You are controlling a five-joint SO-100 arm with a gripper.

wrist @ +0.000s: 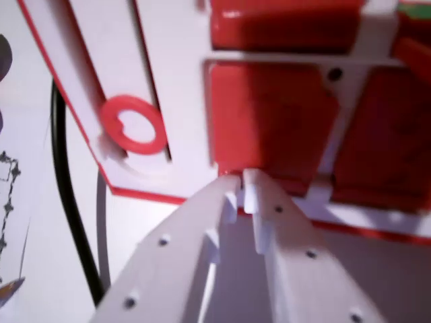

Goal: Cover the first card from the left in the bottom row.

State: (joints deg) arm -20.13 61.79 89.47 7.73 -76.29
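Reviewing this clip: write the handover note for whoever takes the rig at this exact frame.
Gripper: white jaws close together, only a thin gap between the tips, nothing visibly held; whether it is fully shut is unclear. Tips sit at the edge of a red panel set in a white, red-edged board.
A red ring lies on the board toward the wrist view's left. A black cable runs down the white table beside it.
Cards: the view is close and blurred, but the target card's place is at the tips.
Done: the red panel at the tips lies flat, covering the target card. Left: move the gripper away.

no readable text, labels, numbers, or signs anywhere
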